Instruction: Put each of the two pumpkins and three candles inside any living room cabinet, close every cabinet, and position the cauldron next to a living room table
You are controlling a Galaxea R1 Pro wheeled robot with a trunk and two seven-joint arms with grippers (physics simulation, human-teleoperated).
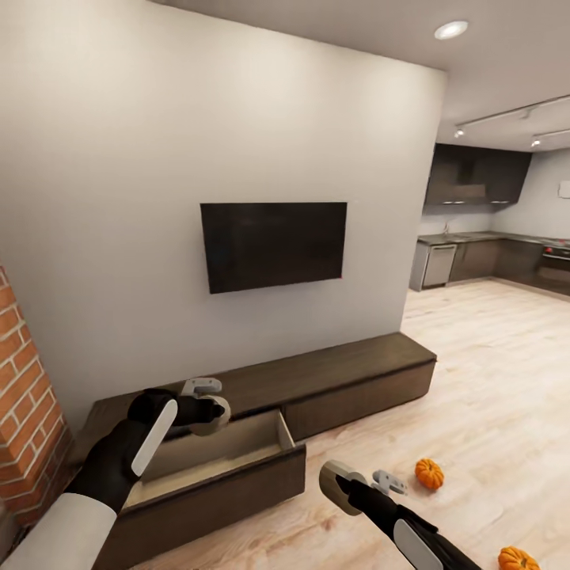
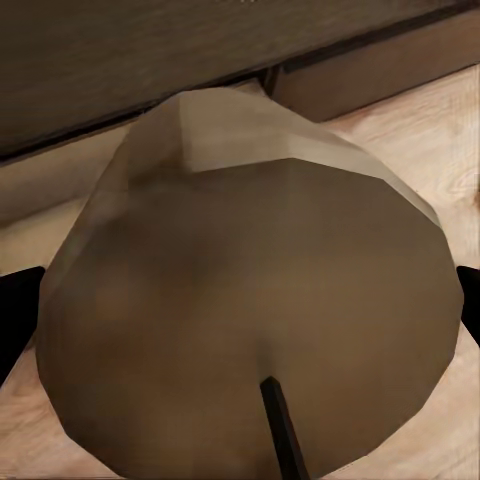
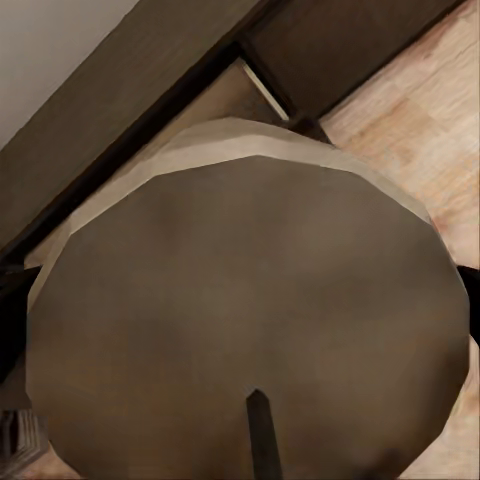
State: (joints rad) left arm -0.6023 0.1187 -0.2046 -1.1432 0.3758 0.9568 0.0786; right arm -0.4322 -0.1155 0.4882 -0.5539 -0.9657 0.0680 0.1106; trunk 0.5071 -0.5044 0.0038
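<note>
- Left gripper (image 1: pixel 207 405): it holds a candle (image 1: pixel 212 415), a stubby grey-beige cylinder, over the back of the open drawer (image 1: pixel 214 467). The fingers are closed on the candle's sides. In the left wrist view the candle (image 2: pixel 250 300) sits between the two dark fingers (image 2: pixel 15 320) at the picture's edges, its flat end with the wick toward the camera and its long axis running away along the fingers toward the cabinet.
- Right gripper (image 1: pixel 356 484): it holds a second candle (image 1: pixel 339 484) above the floor (image 1: pixel 491 380), in front of the drawer's right front corner. Its flat end faces left toward the drawer. In the right wrist view this candle (image 3: pixel 250 310) also shows its flat end and wick, long axis pointing toward the cabinet, clamped between the fingers.
- Cabinet (image 1: pixel 340 372): a long, low dark-brown unit along the white wall, under a wall-mounted television (image 1: pixel 273 244). The left drawer is pulled out, with a lighter wooden interior. The right front is shut.
- Pumpkins: one pumpkin (image 1: pixel 429 473) lies on the floor well in front of the cabinet's right half, just beside the right gripper. The other pumpkin (image 1: pixel 518 559) lies near the lower right corner of the head view.
- A brick column (image 1: pixel 24 396) stands left of the cabinet.
</note>
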